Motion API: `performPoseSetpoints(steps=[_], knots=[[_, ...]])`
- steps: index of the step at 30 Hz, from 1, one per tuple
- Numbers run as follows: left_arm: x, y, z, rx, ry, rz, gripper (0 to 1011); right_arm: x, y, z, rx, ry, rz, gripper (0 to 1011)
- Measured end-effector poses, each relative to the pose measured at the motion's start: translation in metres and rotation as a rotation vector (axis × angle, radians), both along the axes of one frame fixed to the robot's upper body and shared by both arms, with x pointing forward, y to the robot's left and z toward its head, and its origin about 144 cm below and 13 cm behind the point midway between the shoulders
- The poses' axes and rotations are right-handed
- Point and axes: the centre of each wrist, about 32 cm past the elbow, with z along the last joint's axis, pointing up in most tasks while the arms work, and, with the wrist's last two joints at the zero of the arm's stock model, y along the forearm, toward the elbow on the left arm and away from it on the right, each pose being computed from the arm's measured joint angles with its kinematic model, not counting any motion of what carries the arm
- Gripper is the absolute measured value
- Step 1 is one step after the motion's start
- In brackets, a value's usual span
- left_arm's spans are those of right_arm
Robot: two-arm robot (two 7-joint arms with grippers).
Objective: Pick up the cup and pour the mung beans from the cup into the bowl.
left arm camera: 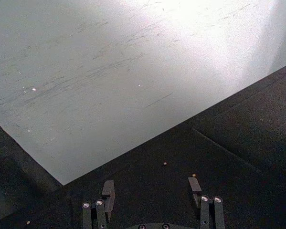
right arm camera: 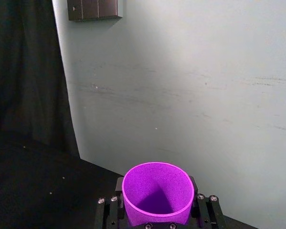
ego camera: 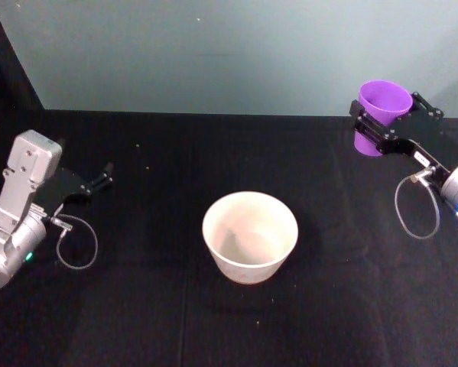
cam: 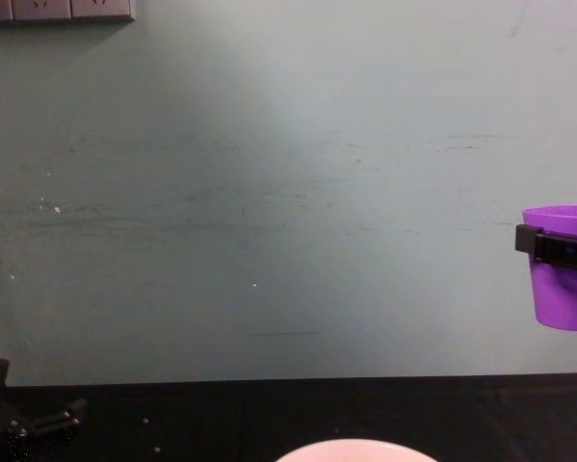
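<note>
The purple cup [ego camera: 383,107] is held upright in the air at the far right, above the table's back edge, with my right gripper [ego camera: 387,121] shut around its wall. The right wrist view looks down into the cup [right arm camera: 157,193], and its inside shows plain purple. The chest view has the cup [cam: 564,279] at the right edge, well above table height. The pale bowl [ego camera: 248,267] stands upright mid-table, left of and nearer than the cup; its rim [cam: 355,449] peeks in low in the chest view. A few stray mung beans [left arm camera: 164,163] lie on the cloth. My left gripper [ego camera: 102,177] rests open at the left.
A black cloth [ego camera: 137,306] covers the table, and a pale teal wall [ego camera: 213,53] rises right behind it. A dark outlet panel [right arm camera: 94,8] hangs high on that wall. Open cloth lies between the bowl and the raised cup.
</note>
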Motion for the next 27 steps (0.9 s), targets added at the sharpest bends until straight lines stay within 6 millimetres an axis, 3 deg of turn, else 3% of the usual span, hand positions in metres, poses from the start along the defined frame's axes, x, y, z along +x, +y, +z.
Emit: performPoseSetpoints(steps=[27], knots=[[0.0, 0.0, 0.0, 0.0, 0.0, 0.0, 1000, 0.0, 0.0, 0.0, 0.0, 0.0, 0.0, 749]])
